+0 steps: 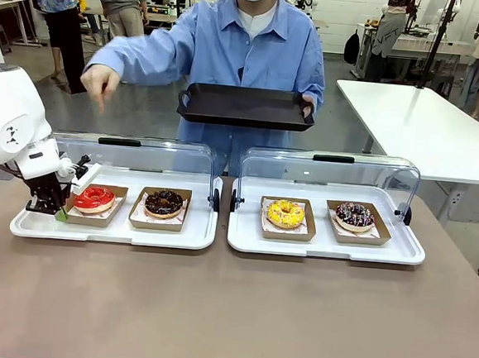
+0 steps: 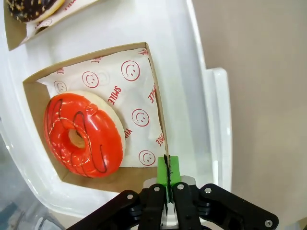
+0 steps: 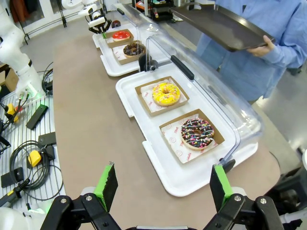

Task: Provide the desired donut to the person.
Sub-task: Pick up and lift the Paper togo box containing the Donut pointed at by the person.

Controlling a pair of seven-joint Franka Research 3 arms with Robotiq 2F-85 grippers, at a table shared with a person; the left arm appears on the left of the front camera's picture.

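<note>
Looking along the row, you find the red donut at the far left, sitting in the left end of the left white tray. Its glaze is bright red and glossy with thin dark lines drizzled over it. It lies on paper printed with red smileys inside a brown cardboard tray.

Your left gripper is at that cardboard tray's left side. In the left wrist view its green fingers are pressed together, pinching the tray's thin side wall just beside the donut without touching the glaze. In the right wrist view your right gripper hovers over the table near the right end, fingers spread wide with nothing between them.

You have four donuts in all, each in its own cardboard tray:
- the red one
- a chocolate donut to its right
- a yellow donut
- a dark sprinkled donut

The last two are in the right white tray. That makes two white trays, each with a clear lid raised at the far side.

Across the table the person points one hand downward above the left end. The other hand holds one black serving tray level.
</note>
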